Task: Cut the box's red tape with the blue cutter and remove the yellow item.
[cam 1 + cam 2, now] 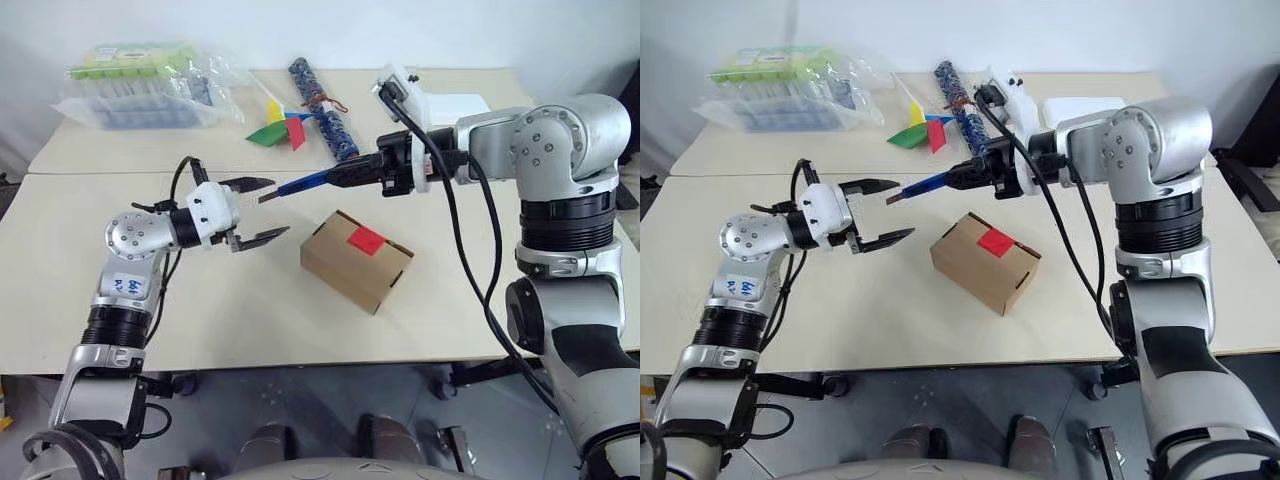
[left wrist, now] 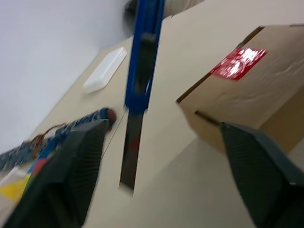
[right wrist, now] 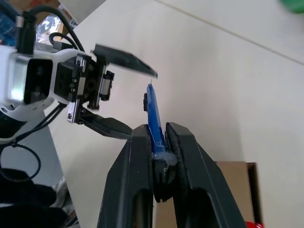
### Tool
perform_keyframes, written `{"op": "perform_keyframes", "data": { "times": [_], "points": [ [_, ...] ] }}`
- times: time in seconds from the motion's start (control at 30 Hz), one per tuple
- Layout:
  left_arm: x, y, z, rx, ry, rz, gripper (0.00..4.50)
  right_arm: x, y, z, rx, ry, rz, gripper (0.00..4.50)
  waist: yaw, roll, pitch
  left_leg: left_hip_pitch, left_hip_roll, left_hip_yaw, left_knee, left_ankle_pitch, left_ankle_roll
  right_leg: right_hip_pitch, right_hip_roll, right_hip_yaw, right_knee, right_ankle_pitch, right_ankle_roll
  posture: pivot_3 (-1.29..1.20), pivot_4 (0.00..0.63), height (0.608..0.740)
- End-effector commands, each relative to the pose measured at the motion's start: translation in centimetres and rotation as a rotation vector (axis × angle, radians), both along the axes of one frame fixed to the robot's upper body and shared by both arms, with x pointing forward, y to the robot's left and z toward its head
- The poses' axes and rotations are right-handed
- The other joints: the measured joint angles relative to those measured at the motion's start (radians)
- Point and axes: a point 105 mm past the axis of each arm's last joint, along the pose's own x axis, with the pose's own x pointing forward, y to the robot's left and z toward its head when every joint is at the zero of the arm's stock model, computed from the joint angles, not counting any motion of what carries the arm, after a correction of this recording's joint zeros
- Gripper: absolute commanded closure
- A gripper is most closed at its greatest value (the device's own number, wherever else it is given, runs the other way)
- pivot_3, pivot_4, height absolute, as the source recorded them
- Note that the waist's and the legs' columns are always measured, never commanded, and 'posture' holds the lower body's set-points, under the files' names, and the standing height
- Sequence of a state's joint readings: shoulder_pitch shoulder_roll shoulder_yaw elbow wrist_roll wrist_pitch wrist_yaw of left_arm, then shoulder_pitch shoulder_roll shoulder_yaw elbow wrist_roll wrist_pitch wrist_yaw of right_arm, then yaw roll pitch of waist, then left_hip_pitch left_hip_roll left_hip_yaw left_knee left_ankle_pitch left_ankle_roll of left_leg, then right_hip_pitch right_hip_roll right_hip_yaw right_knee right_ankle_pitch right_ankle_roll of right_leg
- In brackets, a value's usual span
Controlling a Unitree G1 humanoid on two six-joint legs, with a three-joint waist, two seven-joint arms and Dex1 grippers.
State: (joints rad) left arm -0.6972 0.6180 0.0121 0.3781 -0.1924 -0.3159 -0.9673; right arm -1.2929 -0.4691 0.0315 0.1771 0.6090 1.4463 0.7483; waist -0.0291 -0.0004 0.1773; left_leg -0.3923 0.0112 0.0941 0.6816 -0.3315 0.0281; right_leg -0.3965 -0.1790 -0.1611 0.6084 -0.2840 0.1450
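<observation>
The box point(image 1: 355, 262), a small brown carton, lies on the table with the red tape point(image 1: 367, 240) on its top face. My right gripper point(image 1: 332, 179) is shut on the blue cutter point(image 1: 303, 185), holding it at a downward slant above the table with its blade out toward my left gripper point(image 1: 279, 207). In the right wrist view the cutter point(image 3: 153, 111) sticks out from between the shut fingers point(image 3: 183, 142). The left gripper stands open, its fingers above and below the blade tip without touching it. The left wrist view shows the cutter point(image 2: 141, 61), the box point(image 2: 247, 102) and the tape point(image 2: 237, 62). The yellow item is hidden.
At the back of the table lie a paper pinwheel point(image 1: 283, 128), a blue patterned roll with cord point(image 1: 322, 100), a clear plastic bag of packs point(image 1: 145, 85) and a white flat case point(image 1: 455, 105). A seam point(image 1: 100, 172) joins the two table tops.
</observation>
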Motion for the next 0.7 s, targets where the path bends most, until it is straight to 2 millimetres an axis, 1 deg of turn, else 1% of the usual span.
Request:
{"op": "perform_keyframes", "data": {
  "times": [0.03,0.1,0.17,0.23,0.27,0.33,0.4,0.53,0.7],
  "points": [
    [0.6,2.9,2.7,-0.095,-0.028,0.102,0.0,-0.2,-1.1,1.9,0.014,-0.089,-0.029,4.34,0.0,0.0,0.0,0.0,0.0,0.0,0.0,0.0,0.0,0.0,0.0,0.0,0.0,0.0,0.0,0.0,0.15,0.74],
    [0.7,4.0,2.8,-0.121,0.046,0.136,0.0,-0.2,-2.1,2.2,0.001,-0.118,-0.063,4.34,0.0,0.0,0.0,0.0,0.0,0.0,0.0,0.0,0.0,0.0,0.0,0.0,0.0,0.0,0.0,0.0,0.15,0.74],
    [0.4,4.3,2.6,-0.137,0.135,0.129,0.0,-0.2,-3.0,2.4,-0.014,-0.145,-0.092,4.34,0.001,0.0,0.0,0.0,0.0,0.0,0.0,0.0,0.0,0.0,0.0,0.0,0.0,0.0,0.0,0.0,0.15,0.74],
    [-0.1,3.1,2.2,-0.148,0.218,0.086,0.0,-0.3,-4.1,2.4,-0.027,-0.162,-0.122,4.34,0.004,-0.001,0.0,0.0,0.0,-0.001,-0.001,0.0,0.0,0.0,0.0,0.0,0.0,0.0,0.0,0.0,0.15,0.74],
    [-0.4,2.0,2.1,-0.159,0.261,0.051,0.0,-0.4,-4.7,2.4,-0.043,-0.181,-0.147,4.34,0.006,-0.001,0.0,-0.001,-0.001,-0.001,-0.001,0.0,0.0,0.0,-0.001,0.0,-0.001,0.0,0.0,0.0,0.15,0.74],
    [-0.9,0.5,1.9,-0.171,0.317,0.006,0.0,-0.5,-5.6,2.4,-0.069,-0.214,-0.181,4.34,0.01,-0.001,0.001,-0.002,-0.001,-0.002,0.0,0.0,0.0,0.0,-0.001,0.0,0.0,0.0,0.001,0.0,0.15,0.74],
    [-1.2,-0.9,1.6,-0.154,0.361,-0.034,0.0,-0.7,-6.9,2.3,-0.108,-0.258,-0.222,4.34,0.012,-0.002,0.001,-0.002,-0.001,-0.002,0.0,0.0,0.0,0.0,-0.001,0.0,-0.001,0.0,0.001,0.0,0.15,0.74],
    [-1.3,-2.3,0.3,-0.072,0.465,-0.031,0.8,-1.6,-8.8,1.9,-0.181,-0.314,-0.27,4.34,0.013,-0.002,0.001,-0.002,-0.001,-0.001,0.0,0.0,0.0,0.0,0.0,0.0,-0.002,0.0,0.001,0.0,0.15,0.74],
    [-1.4,-4.9,0.1,0.005,0.533,-0.087,2.45,-2.6,-9.7,2.0,-0.209,-0.351,-0.297,4.34,0.006,-0.002,0.001,-0.002,0.0,0.001,0.0,0.0,0.0,0.0,0.0,0.001,-0.002,0.0,0.001,0.0,0.15,0.74]
  ]
}}
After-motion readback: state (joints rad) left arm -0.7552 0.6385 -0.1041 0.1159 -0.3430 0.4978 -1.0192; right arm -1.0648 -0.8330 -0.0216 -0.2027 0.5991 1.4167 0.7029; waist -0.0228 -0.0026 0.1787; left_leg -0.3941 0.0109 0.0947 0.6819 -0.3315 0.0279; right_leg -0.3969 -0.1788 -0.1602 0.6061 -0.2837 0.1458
